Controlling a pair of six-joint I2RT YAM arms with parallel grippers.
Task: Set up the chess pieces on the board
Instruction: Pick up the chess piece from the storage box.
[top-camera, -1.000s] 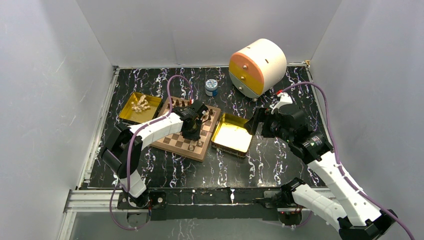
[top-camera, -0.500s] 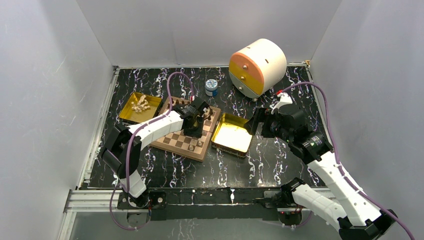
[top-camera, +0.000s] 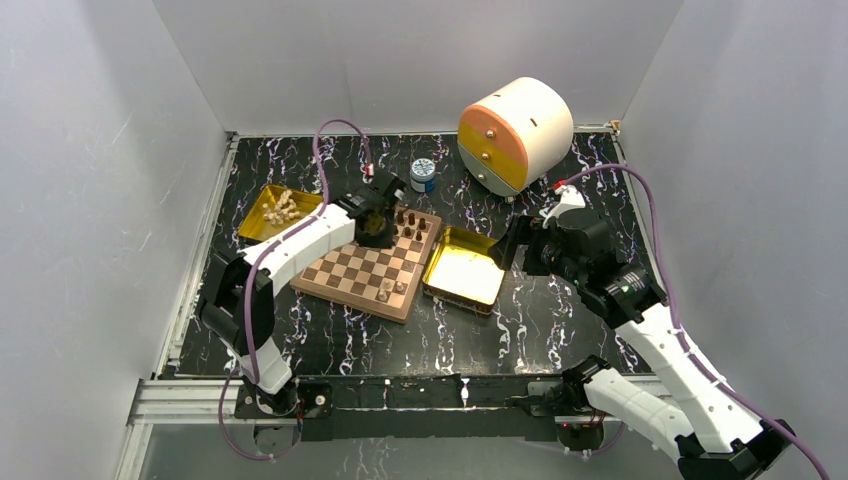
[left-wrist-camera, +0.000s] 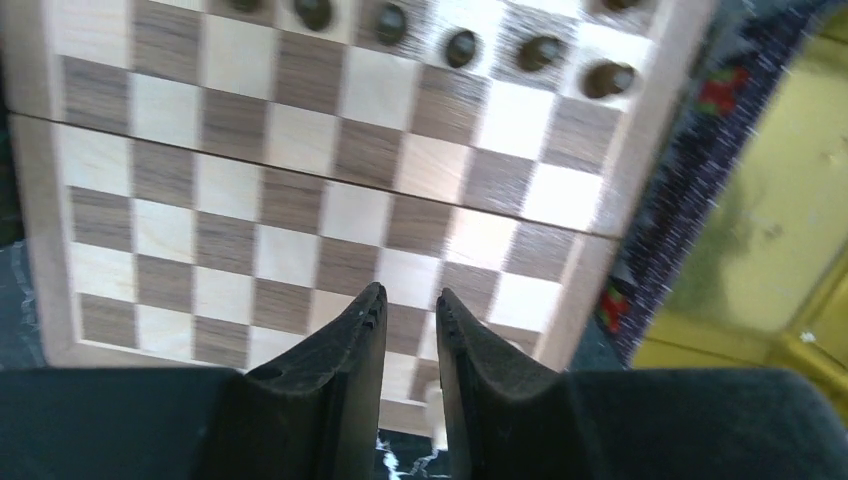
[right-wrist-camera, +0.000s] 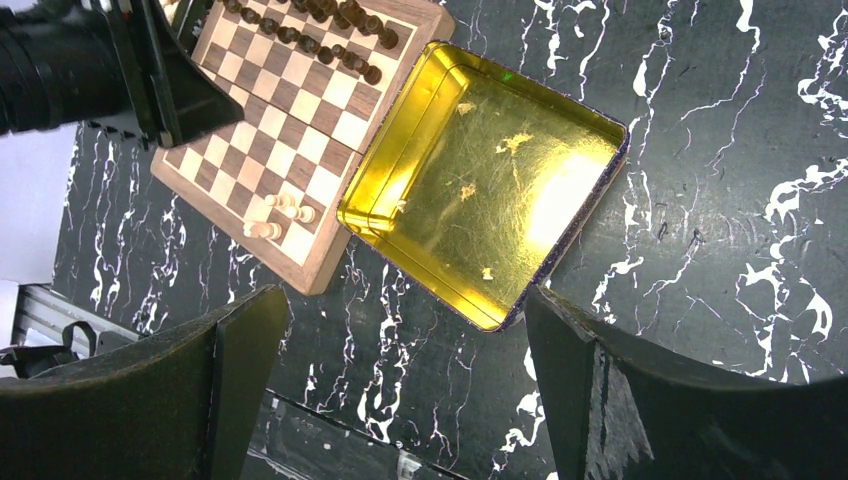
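Square checkered wooden board (top-camera: 355, 270) lies askew on the black marbled table (top-camera: 560, 330) | dark brown chessmen (top-camera: 408, 220) stand upright in rows along its far edge | a few pale tan chessmen (top-camera: 388, 290) at its near right corner | left gripper (left-wrist-camera: 411, 300) over its far side, fingers narrowly parted, empty | right gripper (right-wrist-camera: 402, 295) spread wide above the shiny gold tray (top-camera: 465, 265) beside its right edge
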